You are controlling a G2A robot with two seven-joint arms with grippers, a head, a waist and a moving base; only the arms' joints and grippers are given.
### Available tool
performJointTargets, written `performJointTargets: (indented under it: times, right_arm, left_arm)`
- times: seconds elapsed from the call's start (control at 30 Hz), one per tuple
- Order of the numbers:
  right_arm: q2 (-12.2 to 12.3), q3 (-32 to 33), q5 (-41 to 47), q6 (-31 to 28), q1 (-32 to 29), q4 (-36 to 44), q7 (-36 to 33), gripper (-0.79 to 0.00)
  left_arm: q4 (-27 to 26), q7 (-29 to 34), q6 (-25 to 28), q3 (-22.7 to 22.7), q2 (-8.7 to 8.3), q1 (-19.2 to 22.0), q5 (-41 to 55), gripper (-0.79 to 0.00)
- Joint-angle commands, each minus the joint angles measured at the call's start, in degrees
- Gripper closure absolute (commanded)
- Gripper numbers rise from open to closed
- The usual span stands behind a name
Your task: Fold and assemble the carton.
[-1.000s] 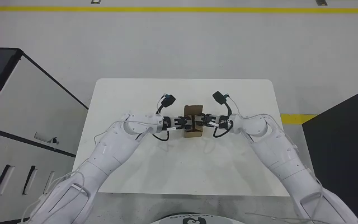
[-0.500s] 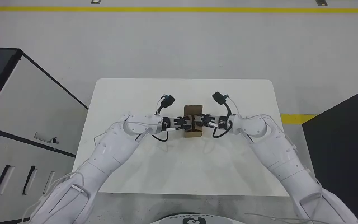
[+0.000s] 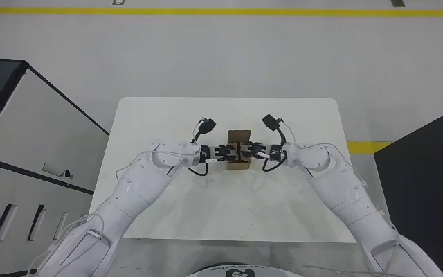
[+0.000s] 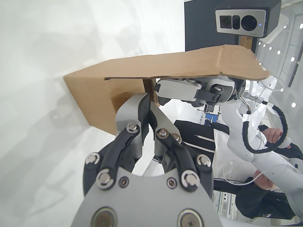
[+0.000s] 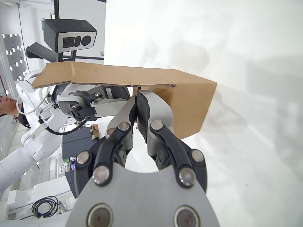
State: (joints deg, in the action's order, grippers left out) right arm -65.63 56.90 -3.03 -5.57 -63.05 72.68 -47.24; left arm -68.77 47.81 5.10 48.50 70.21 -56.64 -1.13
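Little has moved: left gripper (image 4: 148, 100) and right gripper (image 5: 137, 101) each pinch a carton (image 4: 165, 64) flap between closed fingers (image 4: 131, 112); best to fold both inward evenly.

You look straight down on the table (image 3: 138, 118) from well above in the top view. Each wrist camera sits close behind its own gripper, left gripper (image 4: 148, 98) and right gripper (image 5: 137, 99), facing the opposite arm; all three views share the carton (image 3: 239, 137).
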Motion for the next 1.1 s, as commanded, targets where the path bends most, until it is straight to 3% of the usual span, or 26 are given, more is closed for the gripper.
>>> performJointTargets:
  times: [0.0,0.8,1.07]
  right_arm:
    - [-0.1,-0.2,-0.2,0.3,0.1,-0.4,0.1,0.0]
    - [0.0,0.7,-0.2,0.2,-1.2,1.4,0.8,0.0]
    - [-0.2,0.0,-0.5,1.6,-0.9,0.7,0.5,0.0]
  left_arm:
    - [0.2,0.1,-0.3,-0.1,0.07,0.1,-0.1,0.0]
    - [-1.9,-0.4,1.3,1.9,-0.21,-1.8,-0.2,0.0]
    - [-1.6,-0.4,-0.4,1.7,-0.12,-1.7,-1.0,0.0]
